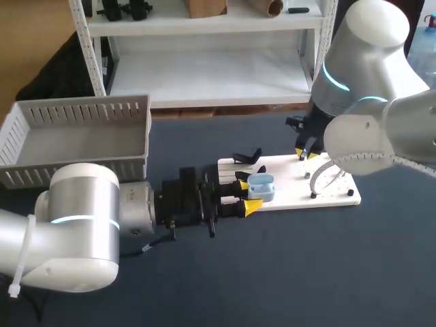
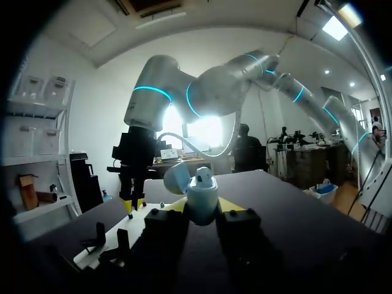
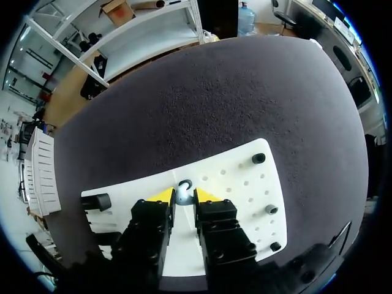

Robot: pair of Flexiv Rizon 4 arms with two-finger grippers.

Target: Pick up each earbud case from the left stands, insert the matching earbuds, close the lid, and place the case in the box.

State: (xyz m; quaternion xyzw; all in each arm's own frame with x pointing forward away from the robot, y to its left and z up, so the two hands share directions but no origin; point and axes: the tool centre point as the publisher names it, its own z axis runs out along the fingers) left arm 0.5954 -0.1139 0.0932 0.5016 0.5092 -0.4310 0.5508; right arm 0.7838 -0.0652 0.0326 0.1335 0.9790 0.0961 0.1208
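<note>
Holding open-lidded case clamped in left gripper over board's 9 o'clock end; pinching earbud with right gripper at case's 2 o'clock. Probably needing lifting straight up, then seating squarely in matching well.

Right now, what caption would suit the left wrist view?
Left gripper grips an open blue earbud case; ahead, the right gripper hangs near the table.

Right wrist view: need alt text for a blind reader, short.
The right gripper, two black fingers with yellow tips, is shut on a small white earbud on a white perforated plastic board. The board lies on a dark grey table; three black pegs stand on it beside the gripper.
</note>
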